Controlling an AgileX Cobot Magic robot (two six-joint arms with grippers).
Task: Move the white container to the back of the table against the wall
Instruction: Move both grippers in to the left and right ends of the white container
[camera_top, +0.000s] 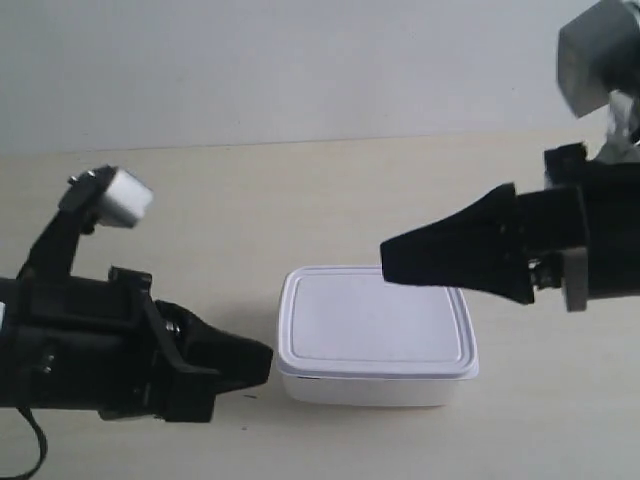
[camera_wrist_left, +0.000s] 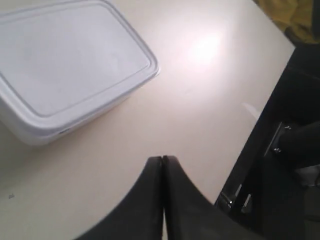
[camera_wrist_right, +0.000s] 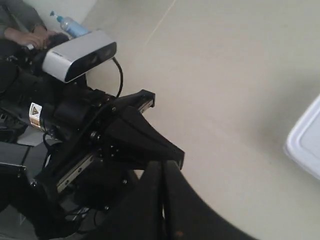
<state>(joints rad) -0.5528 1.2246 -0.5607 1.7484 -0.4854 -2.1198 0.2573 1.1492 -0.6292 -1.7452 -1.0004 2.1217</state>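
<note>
None of the move looks done to us: the white container (camera_top: 375, 330) sits at lower centre of the exterior view on the counter (camera_top: 300, 200), well apart from the wall (camera_top: 280, 60) across the top. At lower left, the left tool (camera_top: 262, 360) is pressed together and empty, its tip just beside the container's corner, not touching. At right, the right tool (camera_top: 390, 258), also pinched together and empty, overlaps the lid's upper-right edge; contact we cannot tell.
</note>
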